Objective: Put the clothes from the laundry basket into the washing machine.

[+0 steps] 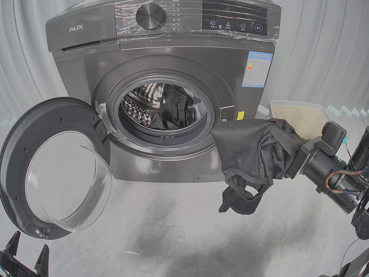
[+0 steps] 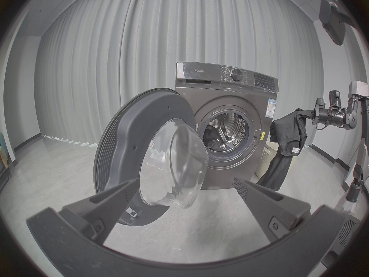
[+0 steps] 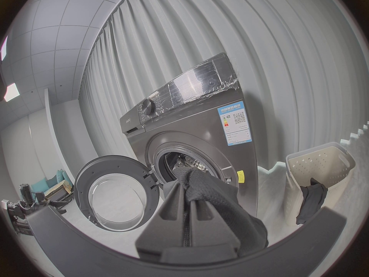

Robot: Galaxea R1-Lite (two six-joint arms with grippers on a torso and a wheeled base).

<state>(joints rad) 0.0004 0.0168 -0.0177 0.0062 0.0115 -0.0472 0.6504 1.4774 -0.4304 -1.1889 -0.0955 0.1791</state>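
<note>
Nearest to the robot, the left pincer (image 1: 29, 247) was low at the left side, above the grey floor (image 1: 173, 220). Its two fingers stood wide apart and there was nothing between them. The right pincer (image 3: 189, 212) was higher, on the right side, and its fingers were pressed together on a black garment (image 1: 250, 154). The garment was in the air, gathered at the fingers. Most of it hung down in front of the lower right part of the washing machine (image 1: 161, 54), just right of the round opening and not inside it. One long part hung lower than the rest, and it did not touch the floor.

The door (image 1: 50, 166) of the machine was fully open, swung out to the robot's left, with its clear glass bowl turned toward the robot. Behind it the drum was open, and some dark clothes (image 1: 173, 112) lay inside against its metal wall.

The laundry basket (image 3: 293, 189), cream-coloured, stood on the floor just beside the right side of the machine, behind the right arm. One more dark cloth (image 3: 312, 201) hung over its front rim. A pale pleated curtain (image 1: 326, 39) covered the wall behind the machine and the basket
</note>
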